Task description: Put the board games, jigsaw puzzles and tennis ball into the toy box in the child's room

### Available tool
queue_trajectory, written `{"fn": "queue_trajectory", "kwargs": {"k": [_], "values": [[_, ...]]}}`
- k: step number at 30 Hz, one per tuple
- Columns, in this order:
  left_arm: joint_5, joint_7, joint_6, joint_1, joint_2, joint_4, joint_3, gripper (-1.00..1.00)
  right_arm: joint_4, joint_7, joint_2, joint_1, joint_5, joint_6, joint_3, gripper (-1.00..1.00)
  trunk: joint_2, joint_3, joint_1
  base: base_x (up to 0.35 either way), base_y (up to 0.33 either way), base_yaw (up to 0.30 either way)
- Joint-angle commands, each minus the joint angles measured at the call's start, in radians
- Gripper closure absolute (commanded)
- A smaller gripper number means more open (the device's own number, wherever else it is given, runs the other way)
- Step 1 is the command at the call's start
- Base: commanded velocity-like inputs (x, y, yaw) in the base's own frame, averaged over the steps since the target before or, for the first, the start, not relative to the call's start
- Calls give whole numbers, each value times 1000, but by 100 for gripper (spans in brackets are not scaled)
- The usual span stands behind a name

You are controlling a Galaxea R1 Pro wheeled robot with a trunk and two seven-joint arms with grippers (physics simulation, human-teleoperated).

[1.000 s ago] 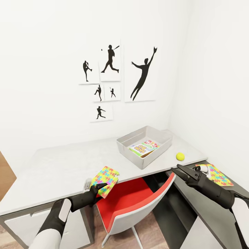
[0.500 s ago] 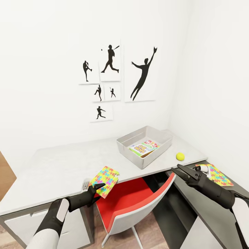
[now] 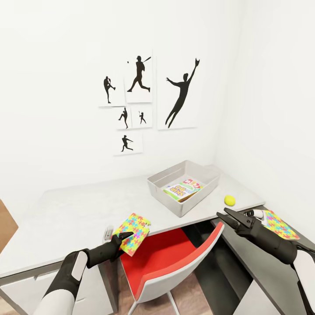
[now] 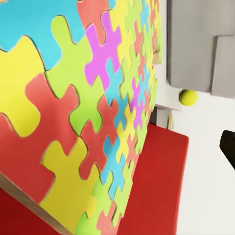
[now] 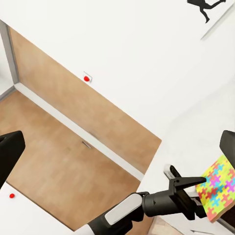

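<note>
Left gripper [image 3: 117, 239] is open around one jigsaw puzzle [image 3: 132, 227], which juts out over the front edge of the table [image 3: 78, 214], above the red chair [image 3: 166, 258]. Right gripper [image 3: 224, 215] hangs with its jaws apart beside the second jigsaw puzzle [image 3: 280, 225] on the lower cabinet. Grasping is the step in hand; next the slab must travel over to the toy box [image 3: 183, 186] and drop in beside the board game [image 3: 183, 189], whose lettering is too small to read. Nearby, the tennis ball [image 3: 229, 200] waits.
</note>
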Motion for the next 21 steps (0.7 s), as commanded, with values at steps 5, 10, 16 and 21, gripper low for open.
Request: {"fn": "queue_trajectory", "kwargs": {"k": [5,10,16,21], "values": [[-5,-5,4,-1,-2,0,5,-100,0,5,1,-1,3,3,-1,-100,-1,-1,0,4,0,0],[-4,-5,4,-1,-1,0,4,100,1,5,2,-1,3,2,0,-100,-1,-1,0,0,0,0],[-3,-6,4,-1,-1,0,4,100,2,5,2,-1,3,2,1,-100,-1,-1,0,0,0,0],[1,-7,6,-1,-1,0,5,100,2,5,2,-1,3,2,0,-100,27,11,-15,0,0,0]]}}
